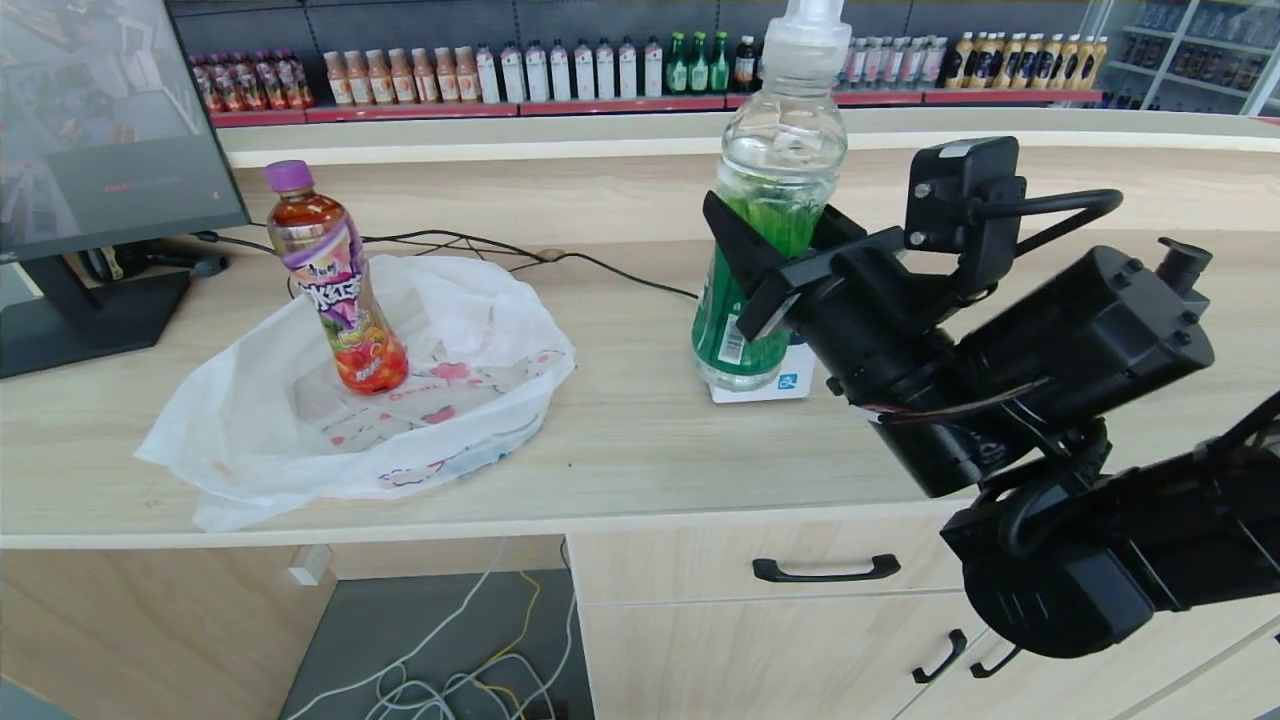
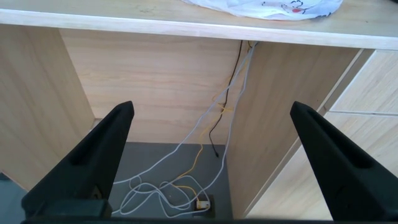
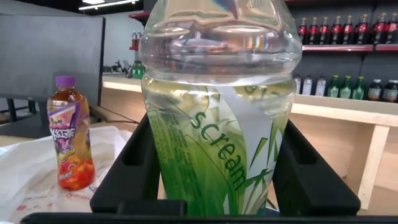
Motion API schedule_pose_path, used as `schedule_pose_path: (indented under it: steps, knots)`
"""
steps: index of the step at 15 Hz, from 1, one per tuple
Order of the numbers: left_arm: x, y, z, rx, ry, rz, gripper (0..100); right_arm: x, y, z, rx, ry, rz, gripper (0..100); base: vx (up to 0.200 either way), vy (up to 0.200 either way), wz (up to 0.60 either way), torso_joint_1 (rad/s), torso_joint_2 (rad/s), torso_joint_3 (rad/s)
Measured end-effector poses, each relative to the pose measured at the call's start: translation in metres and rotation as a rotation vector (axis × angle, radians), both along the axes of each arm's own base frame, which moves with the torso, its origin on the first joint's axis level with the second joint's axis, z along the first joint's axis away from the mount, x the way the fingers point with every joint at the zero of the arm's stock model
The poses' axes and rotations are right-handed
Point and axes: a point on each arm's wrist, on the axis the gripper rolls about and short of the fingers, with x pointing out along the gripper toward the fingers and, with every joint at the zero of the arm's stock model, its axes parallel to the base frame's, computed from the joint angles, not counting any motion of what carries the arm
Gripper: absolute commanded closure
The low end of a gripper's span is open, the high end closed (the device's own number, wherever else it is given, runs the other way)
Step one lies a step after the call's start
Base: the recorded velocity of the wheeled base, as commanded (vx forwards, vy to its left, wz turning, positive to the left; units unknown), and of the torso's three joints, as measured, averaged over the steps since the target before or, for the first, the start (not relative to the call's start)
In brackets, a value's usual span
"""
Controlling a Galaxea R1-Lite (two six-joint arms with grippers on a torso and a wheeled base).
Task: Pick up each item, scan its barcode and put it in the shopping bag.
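Observation:
A clear bottle with a green label point(image 1: 765, 250) stands upright over a small white scanner block point(image 1: 770, 385) on the wooden counter. My right gripper point(image 1: 775, 270) is shut on it, one black finger on each side of the label point(image 3: 217, 149). A purple-capped orange drink bottle point(image 1: 340, 285) stands upright inside the open white shopping bag point(image 1: 480, 330), to the left; it also shows as the orange bottle point(image 3: 69, 134) in the right wrist view. My left gripper point(image 2: 211, 155) hangs open above counter height, nothing between its fingers.
A dark monitor point(image 1: 100, 120) on a stand sits at the counter's far left, with black cables point(image 1: 520, 255) running behind the bag. Drawers with black handles point(image 1: 825, 570) lie under the counter. Loose cables point(image 2: 186, 186) lie on the floor in the kneehole.

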Motion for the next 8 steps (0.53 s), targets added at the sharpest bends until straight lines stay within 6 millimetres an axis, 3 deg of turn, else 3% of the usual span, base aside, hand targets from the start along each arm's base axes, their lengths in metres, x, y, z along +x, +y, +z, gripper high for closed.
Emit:
schedule_pose_path:
  steps: [8]
  knots:
    - [0.0,0.0,0.0,0.0,0.0,0.0,0,-0.0093,-0.0102,-0.0033,0.031,0.057,-0.004,100,0.0,0.0,0.0,0.0,0.0,0.0]
